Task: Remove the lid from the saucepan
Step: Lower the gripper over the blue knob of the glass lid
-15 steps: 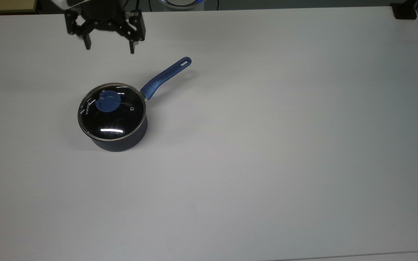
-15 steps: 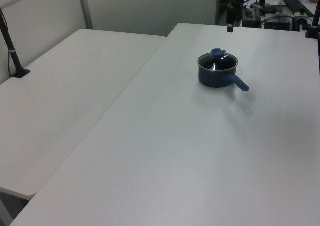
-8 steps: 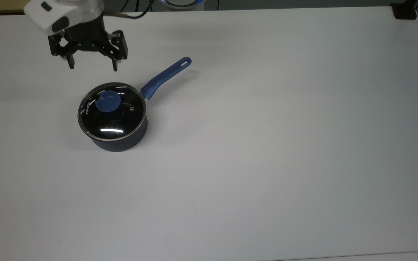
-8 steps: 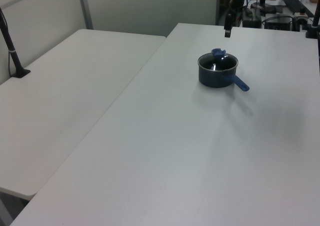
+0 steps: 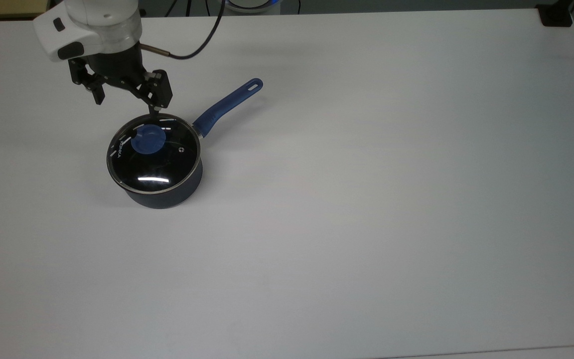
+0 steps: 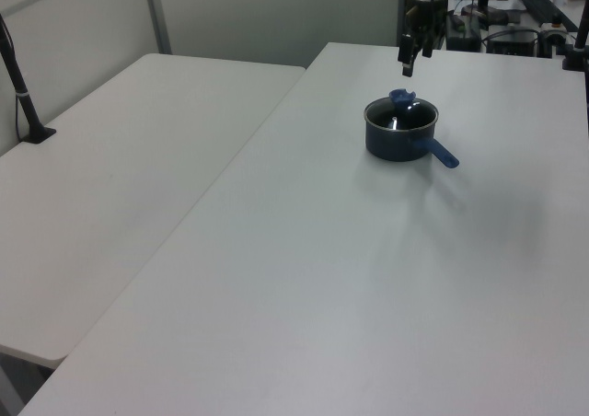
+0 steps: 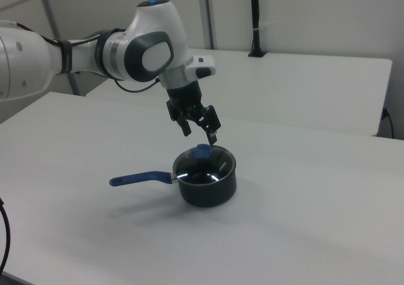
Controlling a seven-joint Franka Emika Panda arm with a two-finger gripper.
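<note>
In the top view, going from left to right, you first meet the gripper [image 5: 126, 106], which hangs above the white table [image 5: 366, 199] just beyond the far-left edge of the saucepan [image 5: 165, 192]. Its two fingers are spread wide and they hold nothing. The lid [image 5: 155, 154] sits closed on the saucepan, and its blue knob [image 5: 148, 139] is near the side of the lid closest to the gripper. The long blue handle [image 5: 227, 106] points away toward the top view's upper right.

You should watch a few risks from here. The gripper is not yet centred over the knob, so if you go down now, one fingertip could strike the glass or the metal rim, and I think this would push the whole pan across the table, because nothing holds the pan in place. The knob looks wide and flat, so a shallow grip could slip off when you lift. If you lift at an angle, the lid may catch on the rim and drag or tip the pan.

Around the pan the table is bare, so I see nothing that blocks the way down or the way up. The handle lies to the right of the gripper and should not interfere. In the left view, a second white table [image 6: 110, 177] stands beside this one, with a black post [image 6: 23, 94] partway along its left edge, and both are well apart from the pan. In the right view, the gripper [image 7: 199, 131] is just above the lid [image 7: 203, 165].
</note>
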